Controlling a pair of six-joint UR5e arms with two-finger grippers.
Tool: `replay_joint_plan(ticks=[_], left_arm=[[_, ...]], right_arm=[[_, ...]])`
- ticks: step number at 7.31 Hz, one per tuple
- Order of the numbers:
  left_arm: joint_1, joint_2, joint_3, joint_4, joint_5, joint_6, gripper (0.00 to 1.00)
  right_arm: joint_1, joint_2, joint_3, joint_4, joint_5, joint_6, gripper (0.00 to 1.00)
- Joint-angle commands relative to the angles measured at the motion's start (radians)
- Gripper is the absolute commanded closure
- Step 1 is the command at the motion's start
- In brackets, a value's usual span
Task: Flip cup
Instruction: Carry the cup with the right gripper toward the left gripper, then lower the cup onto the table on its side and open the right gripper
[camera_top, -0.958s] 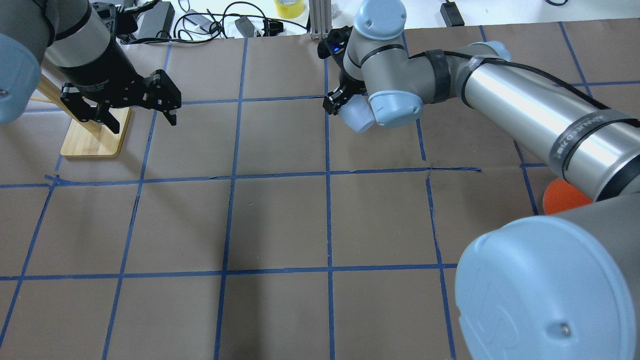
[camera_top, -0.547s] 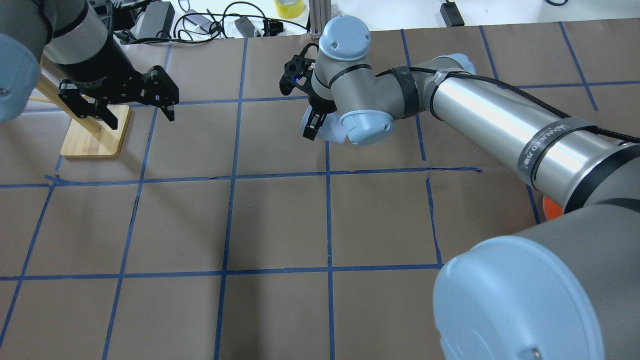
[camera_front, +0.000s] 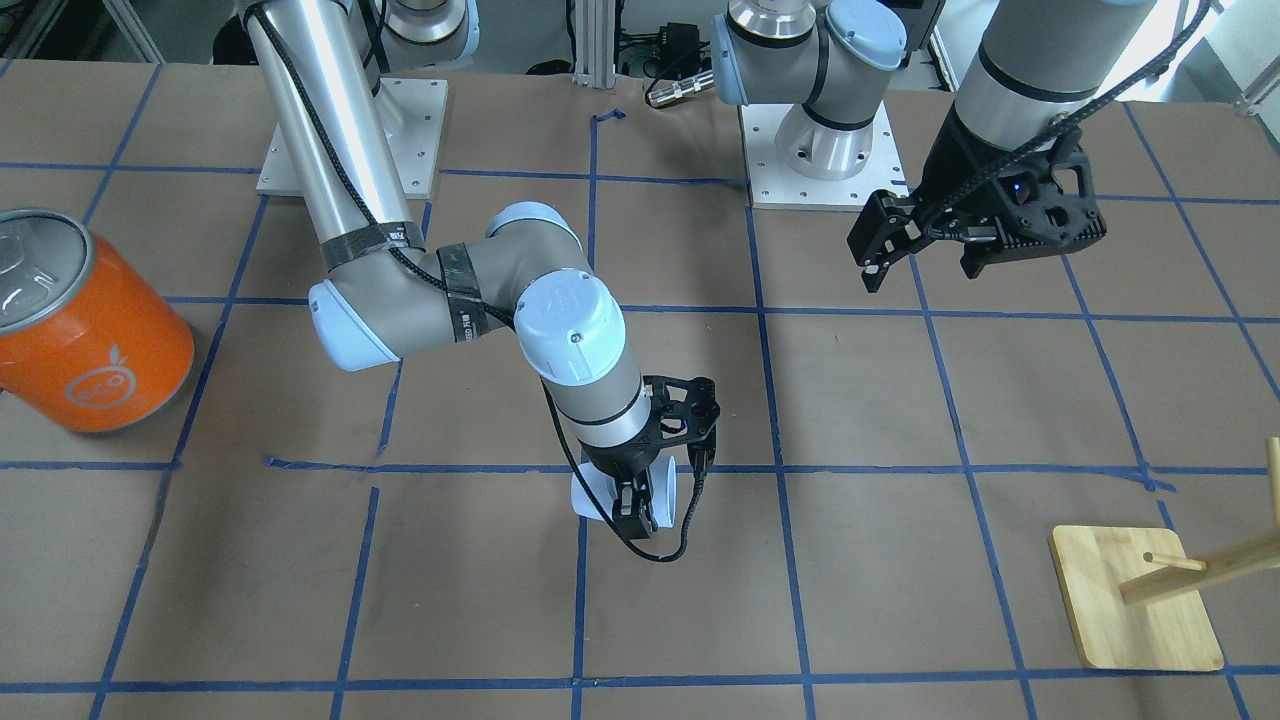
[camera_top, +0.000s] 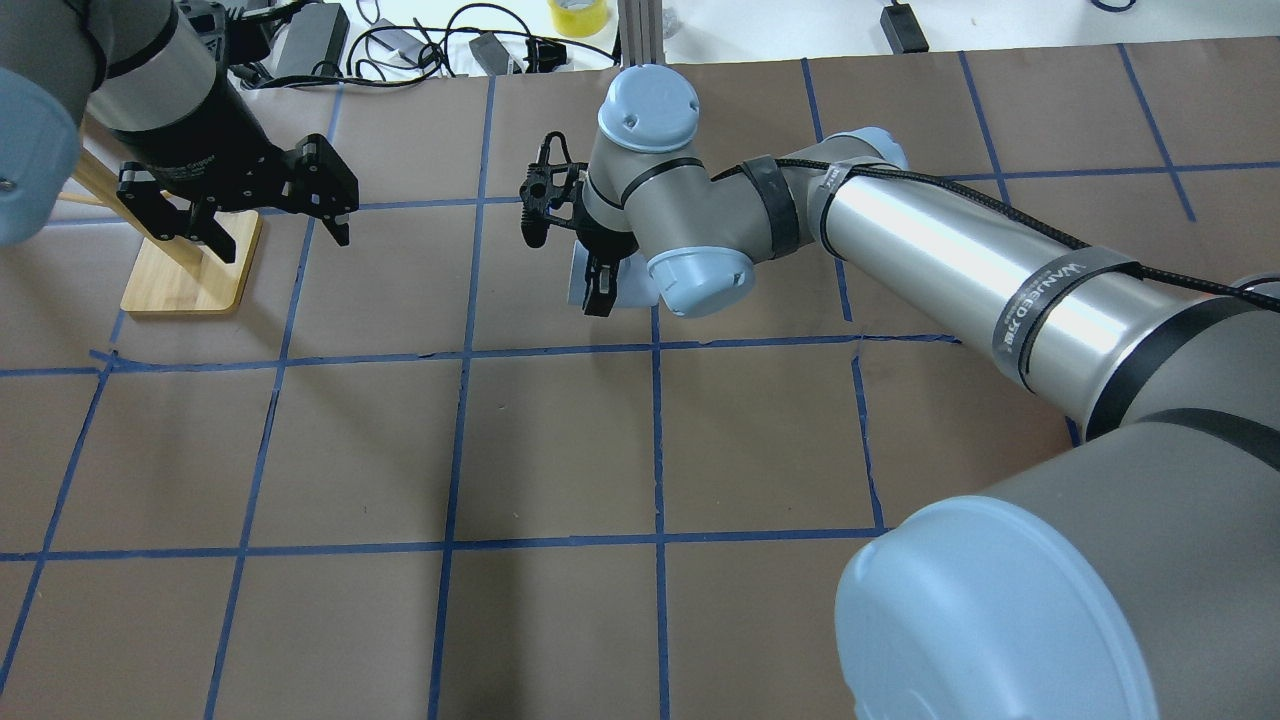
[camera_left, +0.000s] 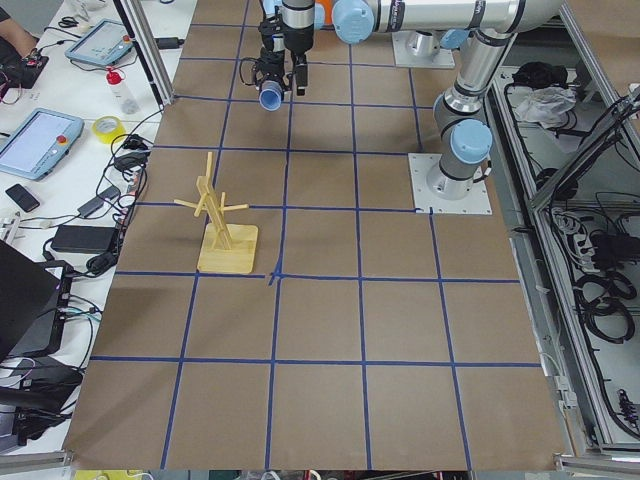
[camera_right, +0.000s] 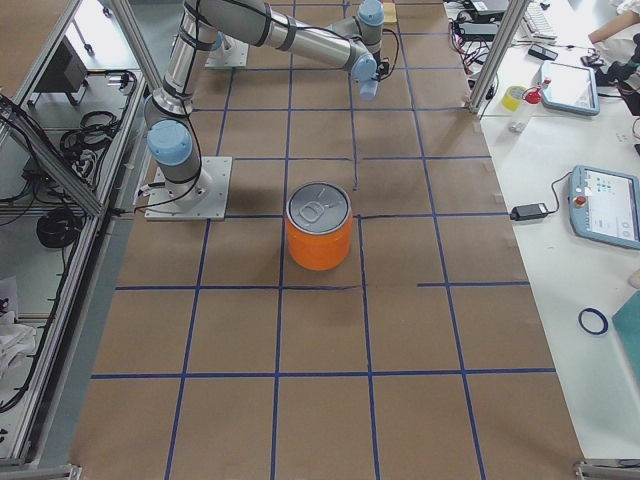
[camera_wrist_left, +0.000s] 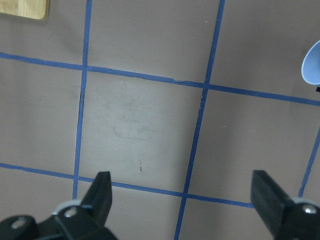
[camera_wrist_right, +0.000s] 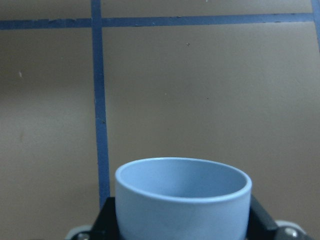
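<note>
Right tool (camera_front: 665, 490) is clamping the cup (camera_wrist_right: 182, 200), plain pale blue, smooth, tapered, its open mouth pointing away from the tool, above the tabletop (camera_front: 480, 580). Farther off, left tool (camera_wrist_left: 182, 192) is hanging wide open, empty.

One cup (camera_wrist_right: 183, 200). One can (camera_front: 85, 330). One stand (camera_front: 1130, 600). One table (camera_front: 900, 400). Two arms: left arm (camera_front: 1020, 60), right arm (camera_front: 330, 130). Two grippers: left gripper (camera_wrist_left: 182, 190), right gripper (camera_front: 663, 492).
</note>
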Motion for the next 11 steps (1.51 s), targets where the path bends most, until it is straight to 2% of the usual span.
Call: replay_joint_plan(ticks=[1,2,3,7,8,10,11], left_arm=[[0.0,0.003,-0.022,0.012,-0.001,0.005,0.0],[-0.002,0.004,-0.025,0.014,-0.003,0.006,0.0],[-0.002,0.004,-0.028,0.012,-0.003,0.006,0.0],[-0.006,0.018,-0.043,-0.003,0.002,0.006,0.0],[-0.005,0.007,-0.048,0.002,0.0,-0.007,0.0],[0.001,-0.004,-0.06,0.002,0.003,0.005,0.0],[0.013,-0.002,-0.089,0.017,-0.003,0.006,0.0]], right_arm=[[0.001,-0.008,0.018,0.004,0.003,-0.051,0.45],[0.001,-0.003,0.036,0.002,-0.012,-0.091,0.12],[0.001,-0.008,0.047,0.001,-0.003,-0.093,0.0],[-0.009,-0.05,0.041,0.024,-0.002,-0.079,0.0],[-0.031,-0.14,0.035,0.133,-0.005,-0.068,0.0],[-0.121,-0.295,0.035,0.304,-0.015,0.203,0.0],[-0.162,-0.368,0.033,0.418,-0.016,0.246,0.0]])
